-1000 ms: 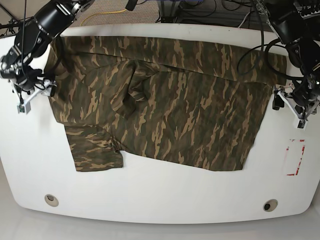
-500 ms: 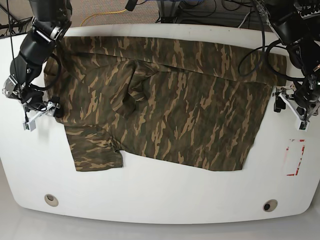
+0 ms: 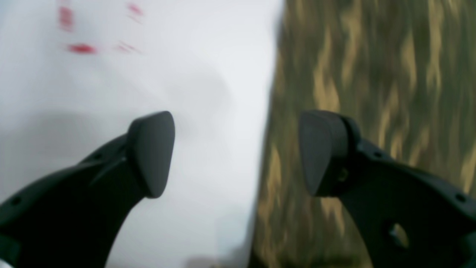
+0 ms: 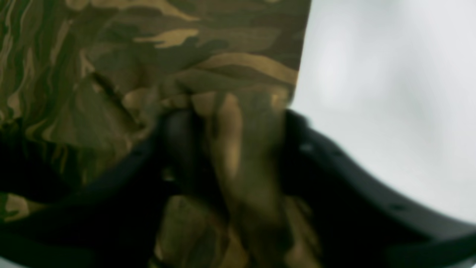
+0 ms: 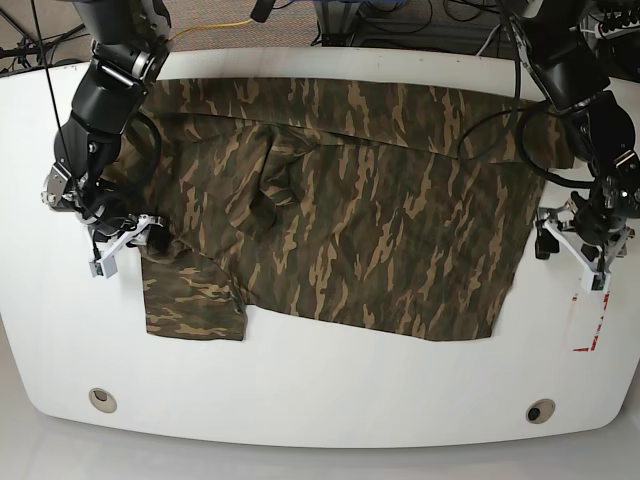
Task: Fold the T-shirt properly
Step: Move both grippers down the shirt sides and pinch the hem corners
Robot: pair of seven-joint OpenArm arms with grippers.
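white table | T-shirt sleeve bunched inside right tool | hem beside left tool

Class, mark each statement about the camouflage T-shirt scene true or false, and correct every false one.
1. The T-shirt lies spread on a white table. True.
2. The left gripper is clamped on fabric. False: its jaws stand apart, straddling the shirt's edge, with nothing between them.
3. Cloth is bunched between the right gripper's fingers. True.
4. The shirt is plain blue. False: it is camouflage in olive, brown and tan.
5. Red marks show on the table near the left gripper. True.
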